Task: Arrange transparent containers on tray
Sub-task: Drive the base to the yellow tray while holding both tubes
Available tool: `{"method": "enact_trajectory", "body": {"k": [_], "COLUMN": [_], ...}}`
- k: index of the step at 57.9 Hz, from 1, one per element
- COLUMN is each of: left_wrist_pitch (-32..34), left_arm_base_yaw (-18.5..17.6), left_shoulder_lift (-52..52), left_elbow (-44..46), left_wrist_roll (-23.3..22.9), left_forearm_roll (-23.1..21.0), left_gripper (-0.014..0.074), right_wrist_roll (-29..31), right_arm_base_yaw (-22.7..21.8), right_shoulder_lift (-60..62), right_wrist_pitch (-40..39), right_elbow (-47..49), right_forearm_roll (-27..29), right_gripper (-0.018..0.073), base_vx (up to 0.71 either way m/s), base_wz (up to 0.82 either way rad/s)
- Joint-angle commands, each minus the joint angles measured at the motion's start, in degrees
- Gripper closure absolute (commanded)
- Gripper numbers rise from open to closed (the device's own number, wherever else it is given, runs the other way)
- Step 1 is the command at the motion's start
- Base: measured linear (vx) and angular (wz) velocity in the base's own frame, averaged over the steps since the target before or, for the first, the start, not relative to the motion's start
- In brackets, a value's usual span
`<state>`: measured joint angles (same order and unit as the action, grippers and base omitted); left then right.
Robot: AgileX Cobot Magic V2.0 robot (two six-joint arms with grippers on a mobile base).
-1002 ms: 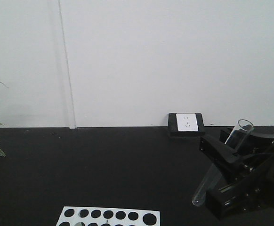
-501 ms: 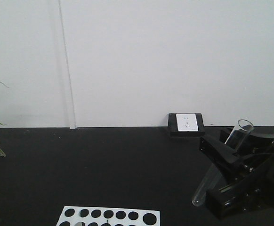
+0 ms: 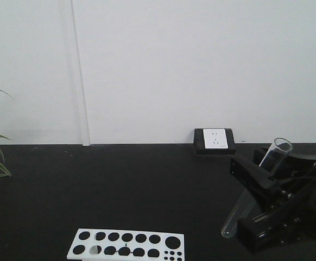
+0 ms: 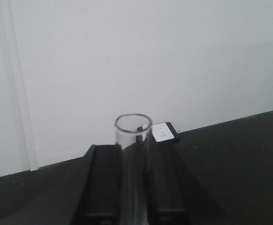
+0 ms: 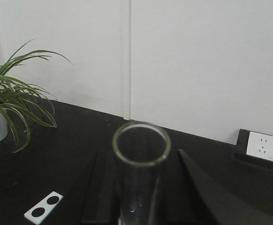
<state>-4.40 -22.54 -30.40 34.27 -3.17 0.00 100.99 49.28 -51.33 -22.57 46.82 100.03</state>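
Observation:
Each gripper holds one transparent container, a clear glass test tube. In the left wrist view the tube (image 4: 133,136) stands rim up between the two black fingers (image 4: 103,183), and my left gripper (image 4: 132,149) is shut on it. In the front view my right gripper (image 3: 250,191) sits at the right above the black table, shut on a tilted tube (image 3: 235,218) with its rim up and to the right. The right wrist view looks down that tube's open rim (image 5: 141,143) between my right gripper's (image 5: 143,161) fingers. The tray is in view at the front of the table.
A white plate with round holes (image 3: 128,244) lies at the front of the black table (image 3: 120,185); its corner (image 5: 45,205) shows in the right wrist view. A wall socket (image 3: 214,140) sits at the table's back edge. A potted plant (image 5: 10,98) stands at far left.
The whole front view has shifted: more of the holed plate and the plant leaves shows, and the socket sits slightly higher. My right gripper still holds its tube in the same pose.

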Motion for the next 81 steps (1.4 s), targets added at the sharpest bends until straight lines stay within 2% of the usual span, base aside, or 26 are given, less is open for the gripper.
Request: {"method": "enact_trajectory", "body": {"k": [1, 81], "left_wrist_pitch": [5.22, 5.22], "left_arm_base_yaw": [-0.27, -0.27], "left_shoulder_lift": [-0.14, -0.14], "left_elbow": [2.06, 2.06], "left_wrist_roll": [-0.1, -0.1], "left_forearm_roll": [-0.52, -0.52], "left_gripper": [0.0468, 0.0468], "right_wrist_roll": [0.47, 0.37], "right_arm_base_yaw": [-0.08, -0.08], "right_shoulder_lift": [0.4, 0.4], "right_wrist_pitch": [1.74, 1.74], "right_elbow": [1.57, 1.57], "right_forearm_roll": [1.43, 1.43], "right_gripper": [0.0358, 0.0358], "base_vx": [-0.09, -0.18], "base_wz": [0.0, -0.01]}}
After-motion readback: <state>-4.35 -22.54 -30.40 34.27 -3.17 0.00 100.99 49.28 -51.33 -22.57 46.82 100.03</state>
